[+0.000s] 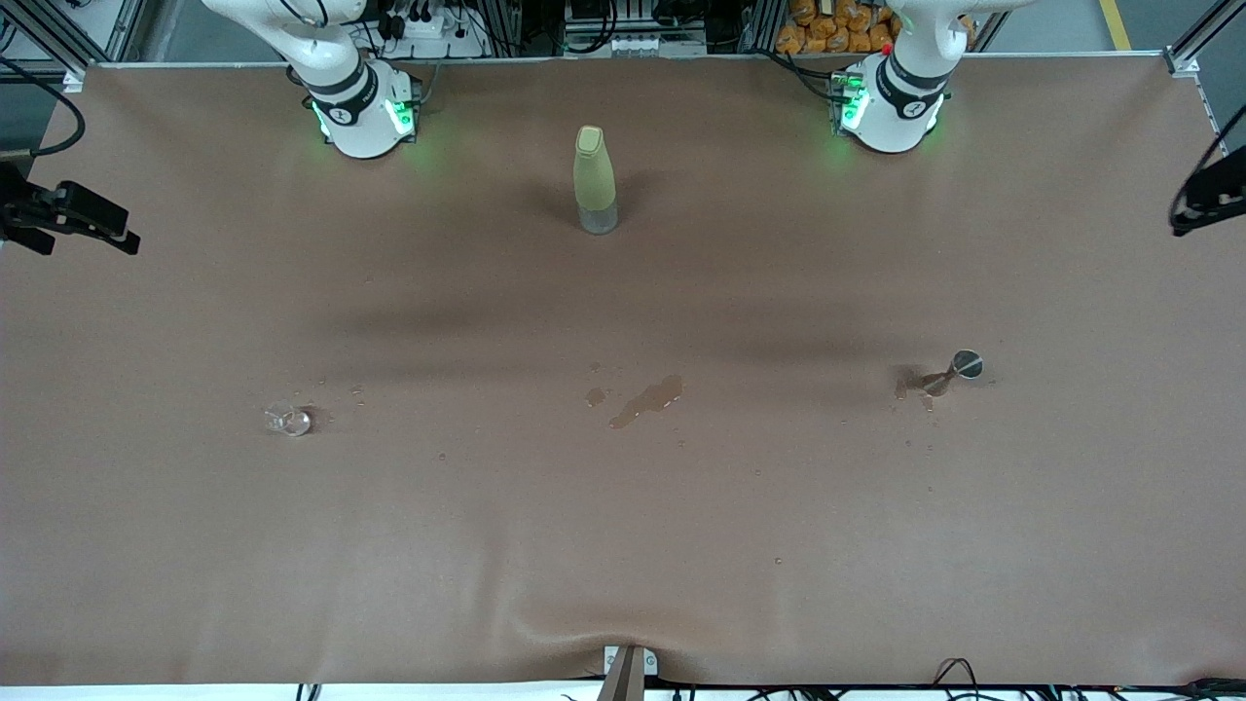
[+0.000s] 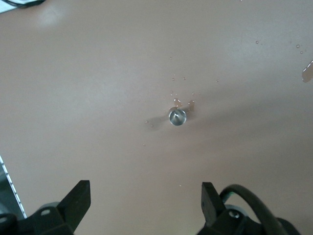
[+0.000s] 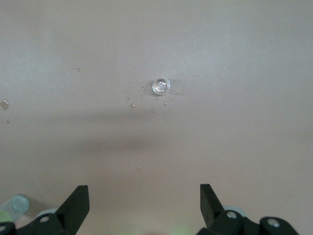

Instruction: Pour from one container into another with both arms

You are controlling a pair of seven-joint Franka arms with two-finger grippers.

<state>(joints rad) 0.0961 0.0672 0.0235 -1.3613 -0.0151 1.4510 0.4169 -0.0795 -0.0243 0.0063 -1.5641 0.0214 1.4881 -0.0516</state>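
Note:
The tiny squat clear cup (image 1: 289, 419) stands toward the right arm's end of the table, with droplets around it. My right gripper (image 3: 143, 192) hangs high over the table near it, open and empty, and the cup (image 3: 161, 86) shows well ahead of its fingers. The tiny stemmed glass (image 1: 959, 370) stands toward the left arm's end on a small wet patch. High above it, my left gripper (image 2: 145, 188) is open and holds nothing; the stemmed glass (image 2: 177, 116) shows from above. My right gripper shows in the front view.
A tall yellow-green bottle (image 1: 594, 180) stands between the two arm bases, farther from the front camera. A brownish puddle (image 1: 647, 399) lies mid-table between cup and glass. Black robot parts (image 1: 68, 219) jut in at both table ends.

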